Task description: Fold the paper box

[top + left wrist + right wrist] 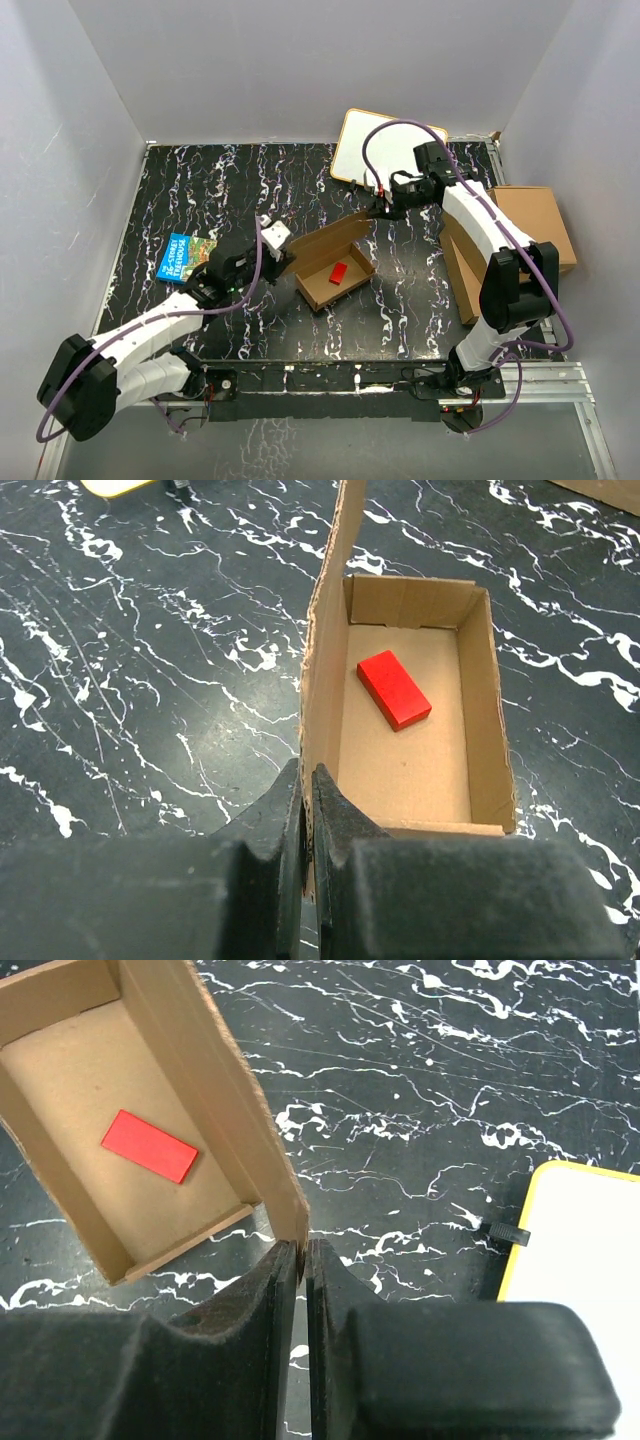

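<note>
The paper box (322, 283) is a small brown cardboard tray in the middle of the table, with its long lid flap (335, 236) standing up along the far side. A red block (338, 274) lies flat on its floor. My left gripper (284, 251) is shut on the left end of the upright flap (322, 630), the cardboard pinched between its fingertips (306, 775). My right gripper (378, 208) is shut on the flap's other end, nipping its corner (290, 1215) at the fingertips (303, 1250). The block (394, 689) (150, 1146) shows in both wrist views.
A white board with a yellow rim (385, 145) lies at the back, just behind the right gripper, with a small black cap (508, 1232) beside it. A blue picture book (185, 257) lies left of the left arm. Larger brown boxes (535, 225) are stacked at the right edge.
</note>
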{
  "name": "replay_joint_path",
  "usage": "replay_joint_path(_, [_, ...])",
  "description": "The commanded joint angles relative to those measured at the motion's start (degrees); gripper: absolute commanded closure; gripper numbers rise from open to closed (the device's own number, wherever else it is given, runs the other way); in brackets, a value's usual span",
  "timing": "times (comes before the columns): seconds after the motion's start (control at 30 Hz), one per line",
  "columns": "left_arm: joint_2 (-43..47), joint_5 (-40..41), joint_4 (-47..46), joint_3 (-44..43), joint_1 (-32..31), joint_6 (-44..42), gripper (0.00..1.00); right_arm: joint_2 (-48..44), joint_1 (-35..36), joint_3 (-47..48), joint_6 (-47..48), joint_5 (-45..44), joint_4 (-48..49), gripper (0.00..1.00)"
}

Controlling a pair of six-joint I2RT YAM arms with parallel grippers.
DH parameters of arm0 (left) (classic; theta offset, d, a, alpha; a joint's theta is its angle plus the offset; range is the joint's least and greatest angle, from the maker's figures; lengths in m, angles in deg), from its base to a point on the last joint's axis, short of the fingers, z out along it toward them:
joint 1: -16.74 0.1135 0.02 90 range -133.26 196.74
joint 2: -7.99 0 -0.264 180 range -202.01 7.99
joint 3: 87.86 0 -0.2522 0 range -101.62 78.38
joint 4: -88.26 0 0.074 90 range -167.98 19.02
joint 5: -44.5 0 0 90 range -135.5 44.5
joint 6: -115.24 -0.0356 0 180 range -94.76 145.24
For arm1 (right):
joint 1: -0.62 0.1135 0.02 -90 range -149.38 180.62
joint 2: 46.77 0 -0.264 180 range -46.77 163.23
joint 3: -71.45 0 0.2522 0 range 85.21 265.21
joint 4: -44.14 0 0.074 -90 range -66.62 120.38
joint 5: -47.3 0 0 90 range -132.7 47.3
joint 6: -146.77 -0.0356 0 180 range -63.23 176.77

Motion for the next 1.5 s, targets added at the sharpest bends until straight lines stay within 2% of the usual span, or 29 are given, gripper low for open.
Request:
replay_joint_path(0.0, [-2.3,-6.9,3.5,-4.3,1.4,-3.8,1.0,-0.3,0.8,3.2,9.4,2.3,-3.7,0.86])
replay_joint_path(0.13, [-4.1,-9.5,4.8,-6.1,2.6,-5.0,1.0,0.2,1.6,4.1,10.3,0.4,-4.3,0.88])
replay_joint_path(0.23, [-5.1,-13.0,5.5,-6.8,4.1,-6.5,1.0,0.9,1.7,5.4,15.7,-0.8,-7.5,0.92])
replay_joint_path(0.6, [-9.6,-21.2,12.0,-12.2,8.3,-11.2,1.0,0.8,1.7,8.3,34.2,-4.0,-13.1,0.92])
replay_joint_path(0.7, [-10.5,-22.0,13.0,-13.1,9.1,-12.1,1.0,1.3,1.7,10.0,34.8,-4.5,-13.2,0.92])
replay_joint_path(0.8, [-11.0,-22.8,13.1,-13.6,9.8,-12.3,1.0,1.9,1.7,11.5,33.8,-4.4,-13.0,0.85])
replay_joint_path(0.97, [-11.8,-23.4,12.5,-13.9,10.5,-11.3,1.0,2.4,1.7,11.4,28.9,-4.1,-10.5,0.82])
replay_joint_path(1.03, [-11.8,-23.5,11.9,-13.7,10.7,-10.5,1.0,2.4,1.7,10.9,26.1,-3.9,-9.7,0.78])
replay_joint_path(1.27, [-11.7,-20.8,10.1,-13.1,11.2,-6.7,1.0,-1.3,0.3,6.0,9.3,-2.3,-4.3,0.47])
replay_joint_path(1.37, [-11.9,-20.4,9.8,-13.2,11.3,-5.7,1.0,-3.8,-2.5,3.9,3.3,1.1,-3.7,0.37])
replay_joint_path(1.47, [-12.0,-20.3,10.0,-13.4,11.5,-5.0,1.0,-7.3,-5.9,-0.4,1.3,5.7,-3.9,0.31])
